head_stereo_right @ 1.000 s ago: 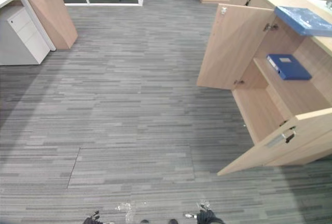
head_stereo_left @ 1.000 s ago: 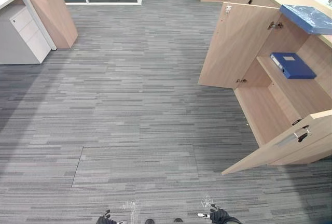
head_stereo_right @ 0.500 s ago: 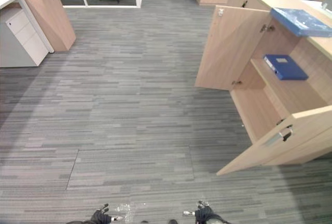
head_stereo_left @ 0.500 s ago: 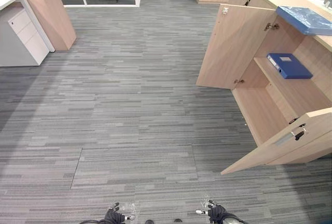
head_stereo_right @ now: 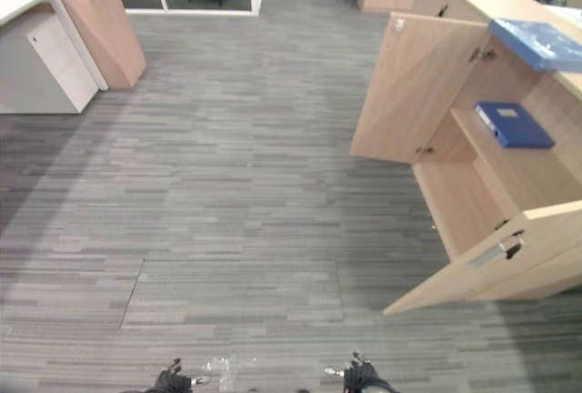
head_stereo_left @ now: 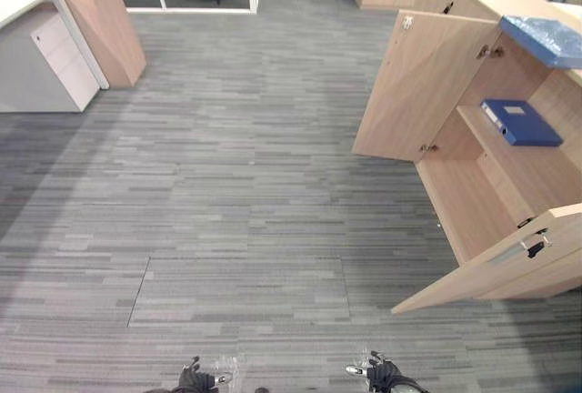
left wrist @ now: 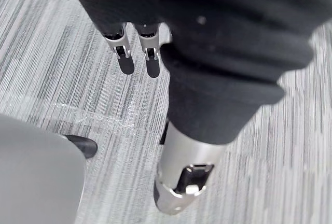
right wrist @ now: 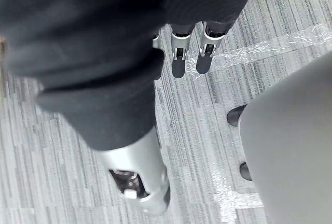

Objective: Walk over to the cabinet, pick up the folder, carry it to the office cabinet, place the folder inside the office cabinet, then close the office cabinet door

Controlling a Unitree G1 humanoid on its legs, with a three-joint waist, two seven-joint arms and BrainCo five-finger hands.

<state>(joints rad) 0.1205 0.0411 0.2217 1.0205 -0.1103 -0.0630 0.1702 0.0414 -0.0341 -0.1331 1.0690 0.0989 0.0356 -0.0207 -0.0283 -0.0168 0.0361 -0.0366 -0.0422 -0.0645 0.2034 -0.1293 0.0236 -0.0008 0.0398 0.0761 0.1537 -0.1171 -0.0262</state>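
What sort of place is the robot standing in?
Most likely an office: grey carpet underfoot, a wooden cabinet with its doors open and a blue folder on its shelf, and a white drawer unit.

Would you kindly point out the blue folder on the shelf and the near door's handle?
blue folder (head_stereo_left: pixel 523 123), left eye view, middle of its top cover.
door handle (head_stereo_right: pixel 498 253), right eye view, middle of its silver bar.

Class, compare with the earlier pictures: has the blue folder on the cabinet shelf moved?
No. The blue folder lies at the same spot on its shelf, equally far from the open door. The whole view shifted, so the camera moved.
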